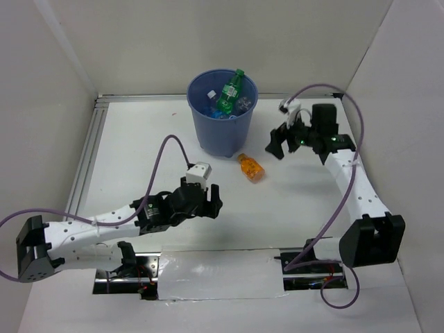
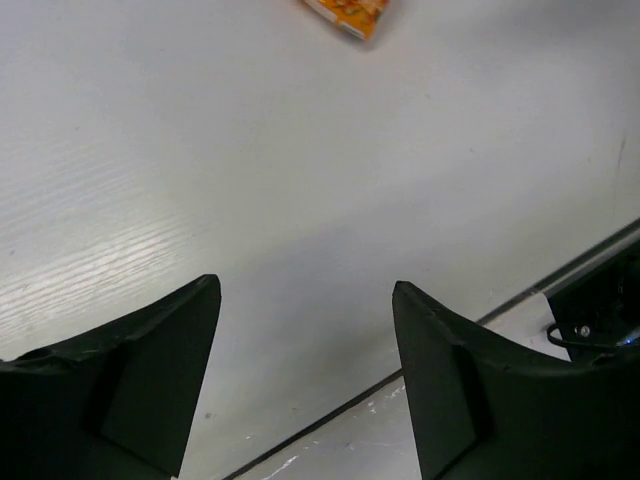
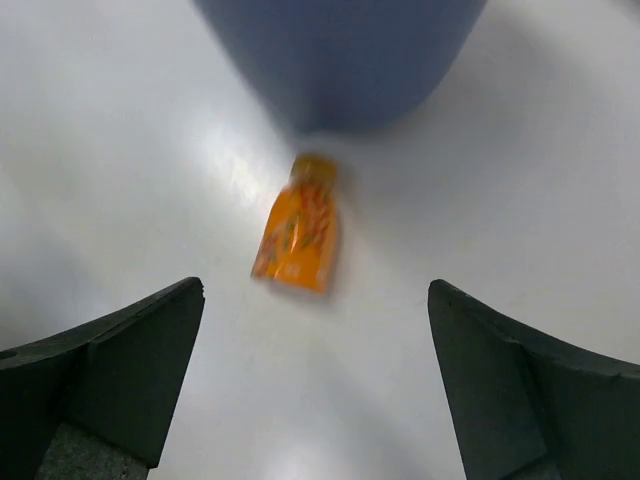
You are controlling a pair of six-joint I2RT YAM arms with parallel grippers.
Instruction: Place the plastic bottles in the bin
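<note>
The blue bin (image 1: 223,128) stands at the back middle of the table and holds a green bottle (image 1: 229,91) and clear bottles (image 1: 244,104). An orange bottle (image 1: 251,167) lies on the table just in front of the bin, to its right. It also shows in the right wrist view (image 3: 299,230), lying below the bin (image 3: 340,60), and at the top edge of the left wrist view (image 2: 350,14). My right gripper (image 1: 282,143) is open and empty, right of the orange bottle. My left gripper (image 1: 212,200) is open and empty, in front of it.
White walls enclose the table on three sides. A metal rail (image 1: 87,149) runs along the left edge. A taped strip and the arm bases (image 1: 222,274) lie at the near edge, and that edge also shows in the left wrist view (image 2: 420,400).
</note>
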